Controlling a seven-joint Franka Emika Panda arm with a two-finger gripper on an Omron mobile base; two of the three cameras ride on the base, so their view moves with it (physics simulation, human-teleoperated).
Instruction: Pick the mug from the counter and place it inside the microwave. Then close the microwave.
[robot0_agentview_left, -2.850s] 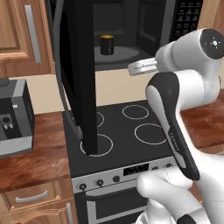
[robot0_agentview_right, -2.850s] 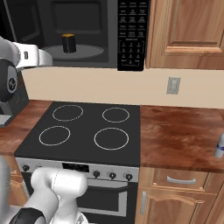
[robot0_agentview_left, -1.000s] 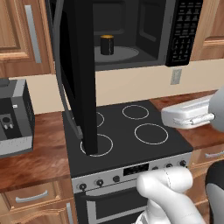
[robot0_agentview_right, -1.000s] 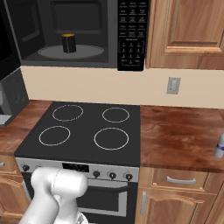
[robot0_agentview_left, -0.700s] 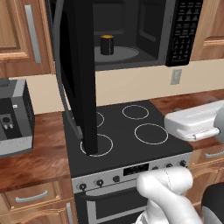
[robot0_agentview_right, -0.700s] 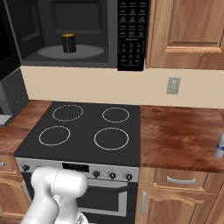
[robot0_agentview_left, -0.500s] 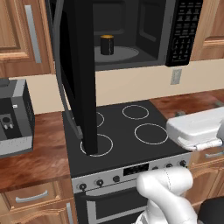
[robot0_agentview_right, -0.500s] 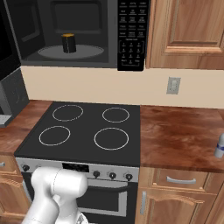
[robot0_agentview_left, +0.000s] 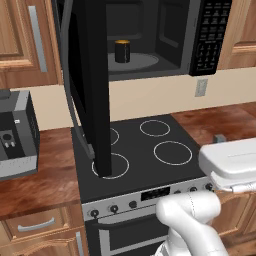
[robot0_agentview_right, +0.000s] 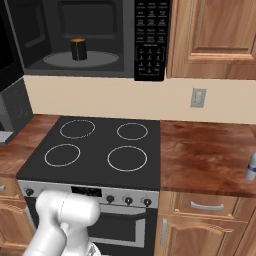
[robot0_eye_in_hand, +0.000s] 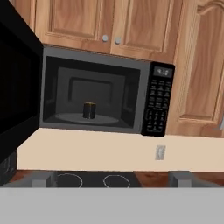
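Left to right, left base view: grey-black boxy appliance (robot0_agentview_left: 15, 135) sits on the counter (robot0_agentview_left: 45, 175), a reddish-brown wood-grain slab over light wood drawers. Next, the microwave door (robot0_agentview_left: 90, 85), flat glossy black panel, stands swung wide open, edge-on to the camera, hanging over the stovetop's left burners. Stovetop (robot0_agentview_left: 140, 155) is matte black with thin white ring burners, knob row on the front face below.

Microwave (robot0_agentview_right: 95, 37) is a black box mounted above the stove, under wooden cabinets. The mug (robot0_agentview_left: 122, 51) stands upright inside it on the round grey turntable (robot0_agentview_right: 82, 60) (small black cylinder, yellowish top), roughly centred on the plate, apart from the cavity walls. Button panel (robot0_agentview_right: 150, 40) with white labels to the right of the cavity.

Further right: pale wall outlet (robot0_agentview_right: 198, 97), more counter, and a slim white bottle (robot0_agentview_right: 251, 167) near the right edge.

Gripper (robot0_eye_in_hand: 111, 177): fingertips spread wide at the bottom of the hand view, nothing between them, well back from the microwave and facing it.
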